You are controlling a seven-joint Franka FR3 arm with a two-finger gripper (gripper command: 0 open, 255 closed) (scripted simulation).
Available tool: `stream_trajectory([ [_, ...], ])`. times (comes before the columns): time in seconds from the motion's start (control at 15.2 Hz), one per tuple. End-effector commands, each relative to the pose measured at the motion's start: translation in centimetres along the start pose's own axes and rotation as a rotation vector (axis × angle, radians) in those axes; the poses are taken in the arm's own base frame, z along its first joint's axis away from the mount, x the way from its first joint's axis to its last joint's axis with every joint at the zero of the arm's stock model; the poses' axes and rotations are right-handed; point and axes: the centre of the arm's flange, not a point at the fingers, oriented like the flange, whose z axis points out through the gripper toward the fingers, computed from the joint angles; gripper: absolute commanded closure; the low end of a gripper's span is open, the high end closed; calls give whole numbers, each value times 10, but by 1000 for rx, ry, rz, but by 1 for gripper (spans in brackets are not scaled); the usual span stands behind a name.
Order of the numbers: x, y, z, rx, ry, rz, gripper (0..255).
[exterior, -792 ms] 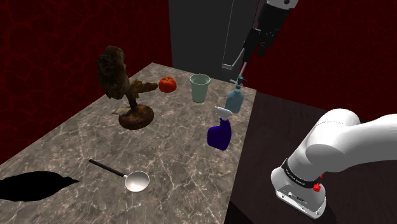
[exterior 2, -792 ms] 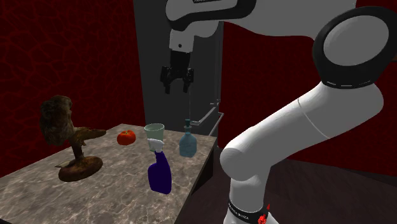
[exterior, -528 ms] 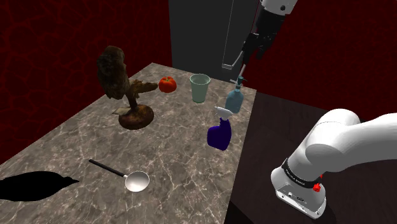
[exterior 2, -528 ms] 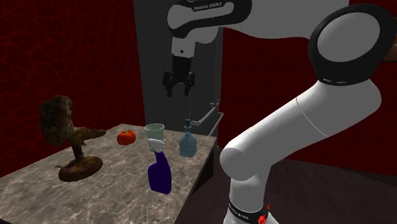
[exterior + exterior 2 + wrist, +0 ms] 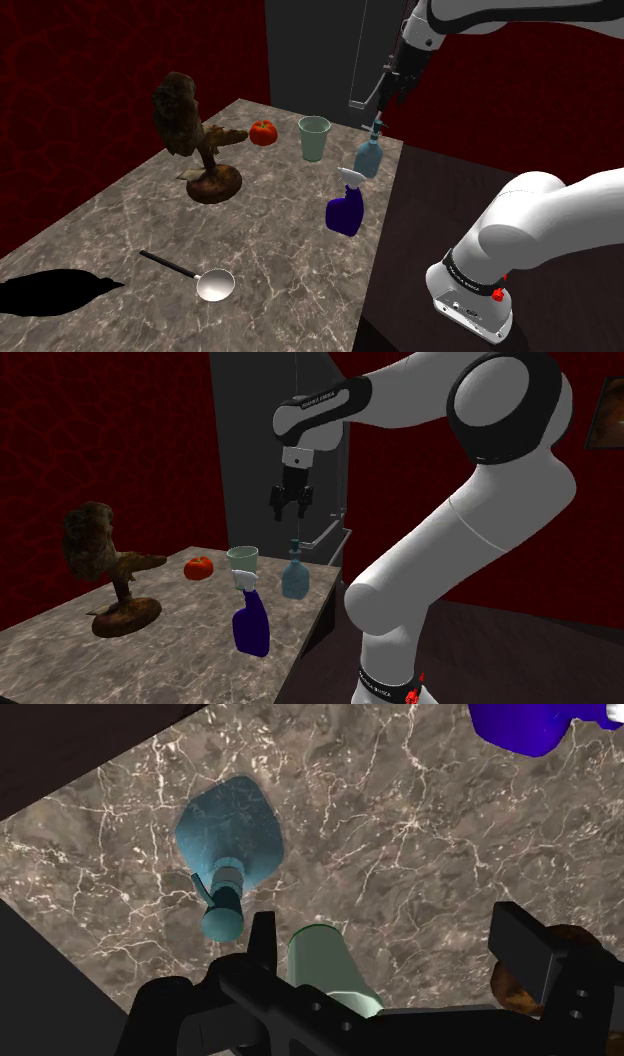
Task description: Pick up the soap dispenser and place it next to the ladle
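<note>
Below the pincer (image 5: 293, 512) and a little aside, a pale green tumbler (image 5: 314, 138) stands on the brown marble tabletop (image 5: 120, 220). Farther off stand a deep-blue spray bottle (image 5: 345, 212) (white trigger head), a round red fruit (image 5: 262, 132) and a brown bird figurine (image 5: 180, 110).

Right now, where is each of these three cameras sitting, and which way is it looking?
Shoulder view: beside the stand, looking down over the table; arm and gripper show.
Second exterior view: low beside the table, facing along it; most of the arm shows.
Wrist view: on the hand, looking down past open fingers at the soap dispenser.
Shared: all three show the soap dispenser and gripper.
</note>
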Motion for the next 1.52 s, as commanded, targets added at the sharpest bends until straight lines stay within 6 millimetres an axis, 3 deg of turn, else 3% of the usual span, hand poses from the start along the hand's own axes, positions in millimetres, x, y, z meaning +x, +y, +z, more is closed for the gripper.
stream_trajectory([
  [0.0,9,19,18,3,1,-3,0],
  [0.53,41,90,83,16,2,-10,0],
  [1.06,41,89,123,16,2,-10,0],
  [1.45,41,89,123,16,2,-10,0],
])
